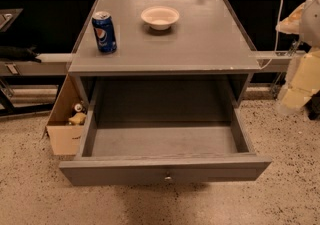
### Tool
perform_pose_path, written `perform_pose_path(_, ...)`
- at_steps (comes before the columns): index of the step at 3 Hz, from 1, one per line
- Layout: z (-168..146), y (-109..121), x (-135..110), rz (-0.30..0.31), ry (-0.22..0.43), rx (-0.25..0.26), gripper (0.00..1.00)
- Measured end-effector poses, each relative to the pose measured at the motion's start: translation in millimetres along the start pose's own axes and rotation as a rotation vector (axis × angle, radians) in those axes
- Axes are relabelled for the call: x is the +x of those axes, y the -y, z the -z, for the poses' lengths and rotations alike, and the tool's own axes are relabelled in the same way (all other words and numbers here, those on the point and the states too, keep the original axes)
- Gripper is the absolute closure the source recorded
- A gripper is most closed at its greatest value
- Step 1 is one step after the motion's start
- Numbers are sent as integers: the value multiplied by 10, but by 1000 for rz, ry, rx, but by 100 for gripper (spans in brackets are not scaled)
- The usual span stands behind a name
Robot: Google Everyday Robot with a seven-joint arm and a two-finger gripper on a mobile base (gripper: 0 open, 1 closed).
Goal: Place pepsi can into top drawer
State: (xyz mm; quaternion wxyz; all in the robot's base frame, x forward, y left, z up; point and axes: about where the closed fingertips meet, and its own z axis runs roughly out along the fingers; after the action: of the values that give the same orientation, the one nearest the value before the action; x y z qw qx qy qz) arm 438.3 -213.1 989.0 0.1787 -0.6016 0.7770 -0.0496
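Observation:
The pepsi can (104, 31) stands upright on the left side of the grey cabinet top (200, 44). It is blue with a round logo and a silver top. The top drawer (162, 141) is pulled wide open below the cabinet top and nothing lies in it. Its small round knob (168, 177) is centred on the front panel. My arm and gripper (298, 89) show as white and cream shapes at the right edge of the view, beside the cabinet's right side, far from the can and holding nothing that I can see.
A shallow cream bowl (160, 17) sits on the cabinet top, right of the can. A cardboard box (67, 119) with small items stands on the floor left of the drawer. A white cable (277, 19) hangs at the back right. The floor is speckled.

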Motion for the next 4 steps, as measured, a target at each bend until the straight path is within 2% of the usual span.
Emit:
perform_pose_path(1,-6,16,-15,-2,16,4,0)
perform_pose_path(2,-109,155,-117,-18,131,8,0)
perform_pose_path(3,-397,408,-494,-17,299,-1,0)
perform_pose_path(4,-763,700,-1154,-11,479,-8,0)
